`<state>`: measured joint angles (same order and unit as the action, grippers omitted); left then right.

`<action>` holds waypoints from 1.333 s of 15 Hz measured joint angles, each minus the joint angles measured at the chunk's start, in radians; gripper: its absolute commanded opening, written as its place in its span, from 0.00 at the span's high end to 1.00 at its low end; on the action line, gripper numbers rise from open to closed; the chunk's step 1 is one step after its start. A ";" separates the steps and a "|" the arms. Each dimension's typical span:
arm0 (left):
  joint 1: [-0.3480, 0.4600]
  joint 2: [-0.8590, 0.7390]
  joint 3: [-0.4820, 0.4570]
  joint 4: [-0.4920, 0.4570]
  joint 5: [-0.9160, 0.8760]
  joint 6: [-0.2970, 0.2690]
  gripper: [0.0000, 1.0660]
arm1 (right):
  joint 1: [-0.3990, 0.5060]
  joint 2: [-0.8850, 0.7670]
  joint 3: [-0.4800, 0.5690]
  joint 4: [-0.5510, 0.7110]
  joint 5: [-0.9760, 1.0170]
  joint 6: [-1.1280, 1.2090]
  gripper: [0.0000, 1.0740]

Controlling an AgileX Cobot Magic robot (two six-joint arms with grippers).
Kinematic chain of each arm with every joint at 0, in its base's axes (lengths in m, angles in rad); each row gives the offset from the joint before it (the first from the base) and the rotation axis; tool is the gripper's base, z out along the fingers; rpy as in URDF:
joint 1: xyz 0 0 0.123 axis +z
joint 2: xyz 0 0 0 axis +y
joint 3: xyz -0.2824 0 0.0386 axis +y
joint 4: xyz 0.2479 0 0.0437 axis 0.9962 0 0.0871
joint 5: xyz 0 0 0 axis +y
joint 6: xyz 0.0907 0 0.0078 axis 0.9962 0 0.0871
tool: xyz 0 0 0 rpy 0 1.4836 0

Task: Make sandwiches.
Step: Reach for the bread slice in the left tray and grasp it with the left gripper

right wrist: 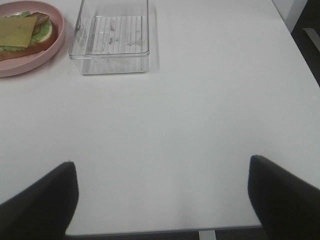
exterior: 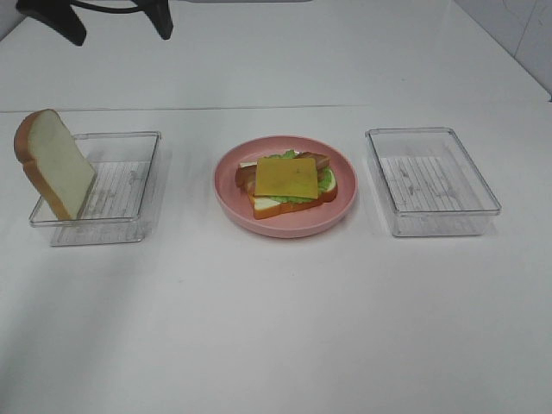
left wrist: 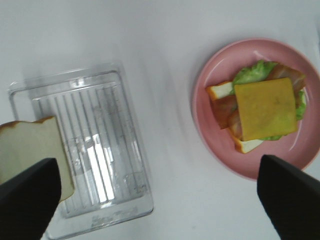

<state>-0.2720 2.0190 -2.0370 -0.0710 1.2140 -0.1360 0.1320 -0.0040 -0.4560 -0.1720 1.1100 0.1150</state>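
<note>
The sandwich stack [exterior: 291, 179] lies on a round pink plate [exterior: 285, 226] at the table's centre: a bread slice at the bottom, then green lettuce and bacon, with a yellow cheese slice [left wrist: 265, 107] on top. A second bread slice [exterior: 53, 164] stands tilted against the left rim of the left clear tray [exterior: 116, 135]. My left gripper [left wrist: 157, 200] is open and empty, high above the table between that tray and the plate; its dark fingers [exterior: 65, 30] show at the far left. My right gripper [right wrist: 160, 200] is open and empty over bare table near the front edge.
A second clear tray [exterior: 431, 129] stands right of the plate with nothing in it. In the right wrist view this tray [right wrist: 112, 35] and the plate's rim [right wrist: 25, 67] lie far beyond the gripper. The table edge runs close beneath the right fingers.
</note>
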 measured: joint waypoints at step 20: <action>0.313 0.056 0.238 -0.104 -0.012 0.151 0.06 | 0.000 0.000 0.000 0.000 0.000 0.000 0.16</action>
<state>0.0410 2.0750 -1.7990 -0.1750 1.2020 0.0150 0.1320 -0.0040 -0.4560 -0.1720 1.1100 0.1150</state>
